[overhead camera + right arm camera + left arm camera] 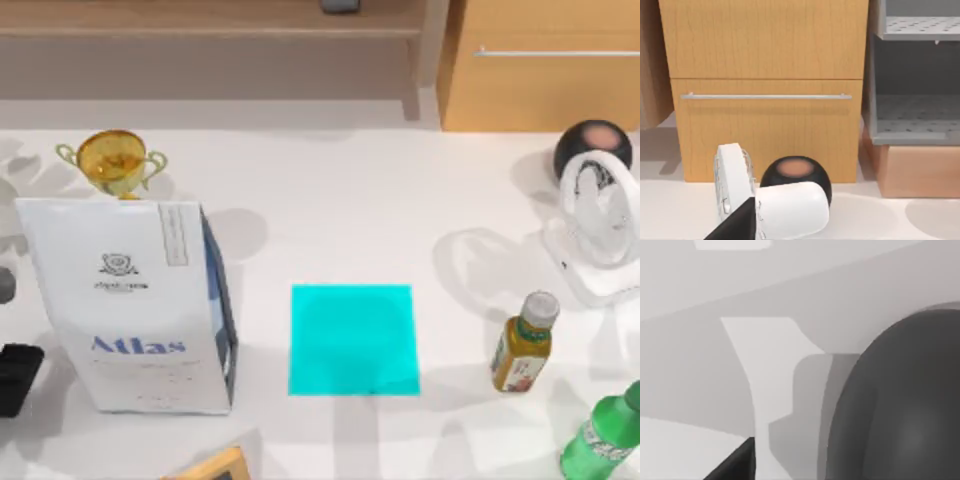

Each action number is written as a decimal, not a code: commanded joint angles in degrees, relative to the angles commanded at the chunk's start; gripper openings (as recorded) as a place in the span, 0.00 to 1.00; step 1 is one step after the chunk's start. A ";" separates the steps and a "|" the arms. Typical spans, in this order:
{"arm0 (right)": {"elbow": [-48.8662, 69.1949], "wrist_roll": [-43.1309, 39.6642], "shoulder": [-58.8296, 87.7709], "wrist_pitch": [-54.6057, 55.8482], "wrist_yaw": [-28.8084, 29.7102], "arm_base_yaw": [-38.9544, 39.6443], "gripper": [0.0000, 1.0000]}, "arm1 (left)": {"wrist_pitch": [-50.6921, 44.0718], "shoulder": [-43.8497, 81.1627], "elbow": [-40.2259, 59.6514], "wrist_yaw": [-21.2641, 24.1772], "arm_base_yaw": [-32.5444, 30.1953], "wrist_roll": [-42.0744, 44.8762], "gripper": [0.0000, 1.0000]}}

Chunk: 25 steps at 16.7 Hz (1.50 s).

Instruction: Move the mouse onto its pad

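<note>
1. Pad [352,340]: bright cyan sheet, flat on the white table [350,200], near the middle, nothing on it. Well apart from everything around it.
2. Left of pad: white "Atlas" bag [130,305], upright. Behind the bag: gold trophy [112,160].
3. Right of pad: yellow bottle [522,345], white cap. At the front right corner: green bottle [600,435], cut by the edge.
4. Back right: black sphere [592,150] with pinkish top, white fan [598,235] just in front of it. Wooden cabinet [540,70] behind.
5. Mouse: possibly the dark rounded body [900,405] close in the left wrist view; cannot tell for sure.
6. Black block [15,378] at the table's left edge, beside the bag; identity unclear.
7. Left gripper [735,465]: black tip low over pale surface, near the dark body. Claw state: cannot tell.
8. Right gripper [737,222]: black tip next to the fan, facing sphere and cabinet. Claw state: cannot tell.
</note>
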 joint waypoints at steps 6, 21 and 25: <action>0.00 0.00 0.00 0.00 0.00 0.00 1.00 | 7.23 3.63 -3.98 0.05 -0.19 -0.07 1.00; 0.00 0.00 0.00 0.00 0.00 0.00 1.00 | 7.23 3.63 -3.98 0.05 -0.19 -0.07 0.02; 0.00 0.00 0.00 0.00 0.00 0.00 1.00 | 7.23 3.63 -3.98 0.05 -0.19 -0.07 0.00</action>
